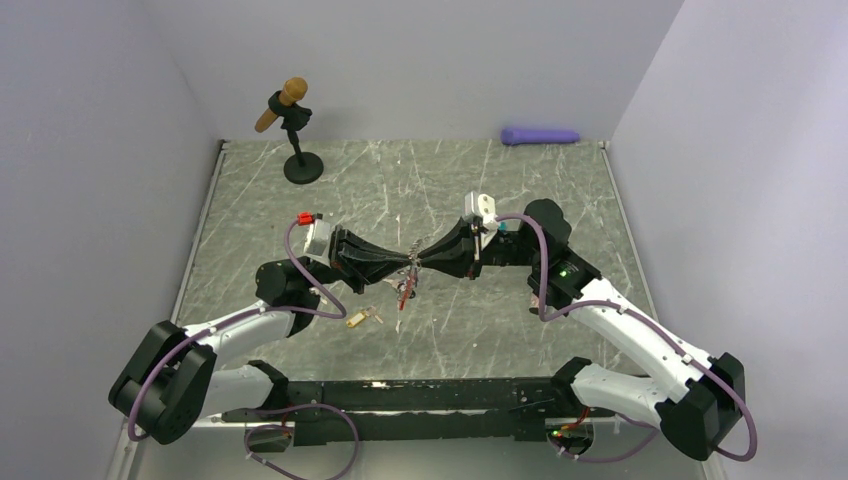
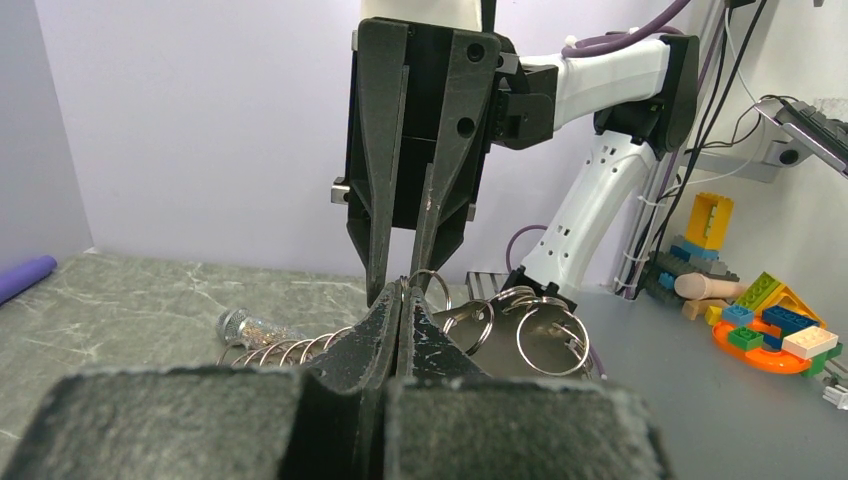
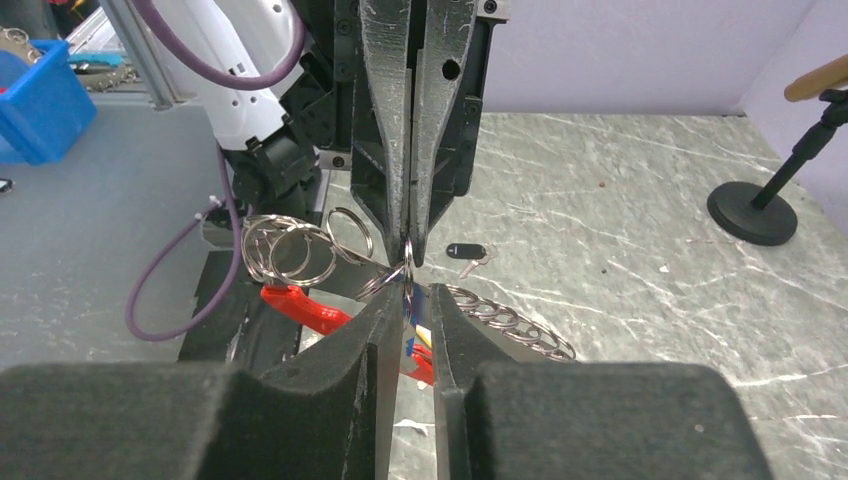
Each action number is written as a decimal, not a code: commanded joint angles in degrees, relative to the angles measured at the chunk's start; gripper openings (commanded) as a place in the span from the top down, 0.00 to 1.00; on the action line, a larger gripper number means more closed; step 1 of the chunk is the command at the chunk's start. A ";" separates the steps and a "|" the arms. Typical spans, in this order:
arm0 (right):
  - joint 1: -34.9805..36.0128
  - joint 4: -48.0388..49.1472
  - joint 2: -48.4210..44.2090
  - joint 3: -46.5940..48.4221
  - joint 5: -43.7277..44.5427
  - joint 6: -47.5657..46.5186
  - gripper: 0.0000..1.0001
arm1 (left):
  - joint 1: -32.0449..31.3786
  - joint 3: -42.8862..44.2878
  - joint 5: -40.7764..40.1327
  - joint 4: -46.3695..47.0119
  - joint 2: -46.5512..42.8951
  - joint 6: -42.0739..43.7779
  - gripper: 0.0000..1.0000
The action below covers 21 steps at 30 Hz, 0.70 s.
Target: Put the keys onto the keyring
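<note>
We see the two hands meet tip to tip above the middle of the surface. The left hand is closed, its fingers pinched on one silver ring of the keyring. The keyring hangs between the hands, off the surface. Its red clip dangles just below the tips, and loops of silver rings spill to either side.

The fingers of the right hand stand a narrow gap apart. A small blue piece shows in that gap, and we cannot tell whether the fingers grip it.

A yellow-tagged key lies on the surface near the left arm, apart from the keyring. A black-tagged key lies on the surface beyond the fingertips.
</note>
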 commanded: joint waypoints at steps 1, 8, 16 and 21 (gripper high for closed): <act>0.56 4.54 0.15 -0.43 -0.50 1.54 0.81 | 0.20 2.23 -0.07 9.41 -0.09 -0.95 1.00; 0.88 4.63 0.50 -0.84 -0.61 1.80 0.87 | 0.15 2.14 -0.24 9.37 -0.05 -0.78 1.00; 0.95 4.38 0.77 -0.56 0.21 1.49 1.00 | 0.19 2.13 -0.14 9.36 -0.32 -0.89 1.00; 0.97 1.36 0.43 0.79 0.72 -0.90 1.00 | 0.36 1.59 0.29 9.28 -0.44 -1.45 0.99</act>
